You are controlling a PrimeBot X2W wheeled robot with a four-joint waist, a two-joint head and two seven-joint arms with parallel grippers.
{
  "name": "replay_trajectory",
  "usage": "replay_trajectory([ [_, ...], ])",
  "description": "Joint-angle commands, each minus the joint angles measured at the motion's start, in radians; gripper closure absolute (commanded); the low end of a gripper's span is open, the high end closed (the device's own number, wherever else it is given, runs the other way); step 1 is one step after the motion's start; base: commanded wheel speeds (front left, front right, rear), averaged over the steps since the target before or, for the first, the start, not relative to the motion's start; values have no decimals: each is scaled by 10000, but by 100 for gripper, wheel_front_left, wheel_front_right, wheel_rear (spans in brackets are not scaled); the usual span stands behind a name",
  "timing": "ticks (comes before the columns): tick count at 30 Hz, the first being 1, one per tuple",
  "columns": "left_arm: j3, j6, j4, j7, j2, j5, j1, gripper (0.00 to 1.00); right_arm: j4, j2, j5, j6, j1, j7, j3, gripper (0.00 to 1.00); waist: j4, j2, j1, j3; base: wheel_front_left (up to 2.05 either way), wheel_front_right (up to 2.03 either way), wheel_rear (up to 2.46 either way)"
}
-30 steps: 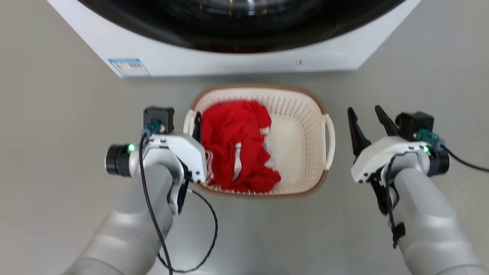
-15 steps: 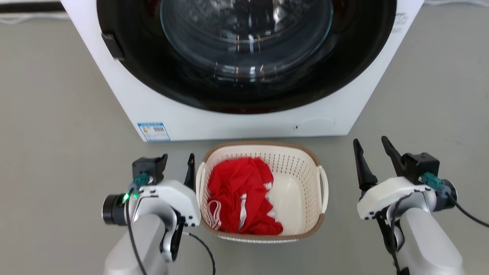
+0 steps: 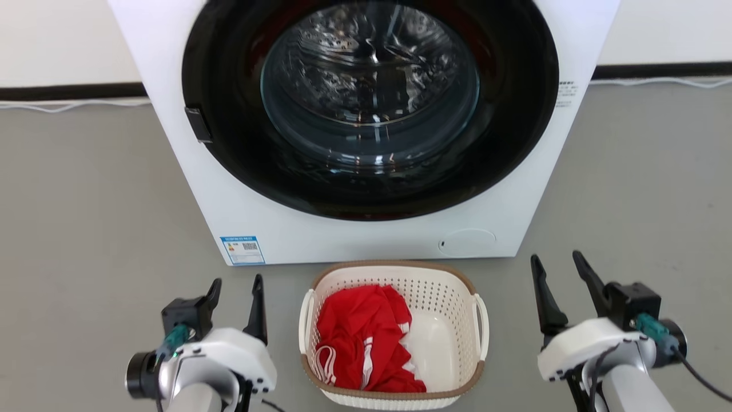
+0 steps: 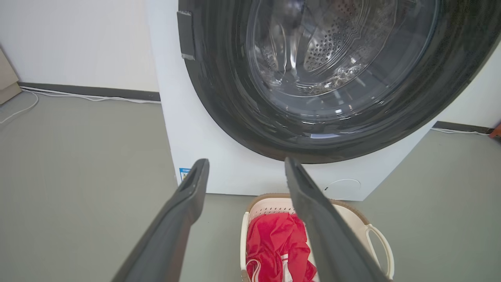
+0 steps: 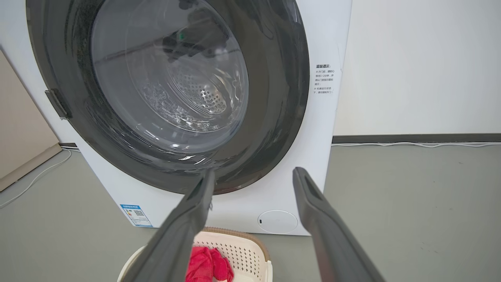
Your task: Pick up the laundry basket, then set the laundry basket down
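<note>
The small cream-white plastic laundry basket (image 3: pixel 434 292), full of little holes, with a brown woven-look rim, sits on the grey floor (image 3: pixel 86 229) at the bottom middle of the head view. It is just in front of the big white washing machine (image 3: pixel 229 189). A soft red cloth (image 3: pixel 360 343) lies bunched in the left half of the basket. The basket looks light and stiff, and maybe smooth, so the left loop handle (image 3: pixel 305 320) and right loop handle (image 3: pixel 484 326) seem the best places to hold. The left gripper (image 3: pixel 235 281), at the lower left, is near the basket, with its fingers apart and holding nothing. The right gripper (image 3: pixel 556 258), at the lower right, is farther off, also spread and empty.
</note>
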State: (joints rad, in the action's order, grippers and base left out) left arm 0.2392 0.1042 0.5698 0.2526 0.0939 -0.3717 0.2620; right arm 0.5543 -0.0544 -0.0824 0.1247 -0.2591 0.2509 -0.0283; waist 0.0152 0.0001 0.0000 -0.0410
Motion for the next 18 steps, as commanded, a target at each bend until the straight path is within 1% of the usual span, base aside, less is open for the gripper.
replay_trajectory([
  [1,-478,-80,-372,91,103,165,-37,0,-398,42,-74,60,59,109,273,0,-61,-1,0,149,0,0,0],
  [10,-1361,-502,-1154,91,-122,830,-840,0,-1027,42,-53,60,802,109,154,0,-169,-1,0,405,0,0,0],
  [11,-1043,-488,-842,-5,-242,774,-1010,100,-678,25,-72,-2,954,-3,-52,100,-163,-1,0,401,0,0,0],
  [16,-1028,-489,-258,-73,-343,721,-1551,100,-95,92,-97,-11,1484,-56,-31,100,-165,-1,0,407,0,0,0],
  [18,-1078,-514,-231,-136,-350,554,-1573,100,-69,93,-286,-10,1508,-129,-73,100,-166,-1,0,409,0,0,0],
])
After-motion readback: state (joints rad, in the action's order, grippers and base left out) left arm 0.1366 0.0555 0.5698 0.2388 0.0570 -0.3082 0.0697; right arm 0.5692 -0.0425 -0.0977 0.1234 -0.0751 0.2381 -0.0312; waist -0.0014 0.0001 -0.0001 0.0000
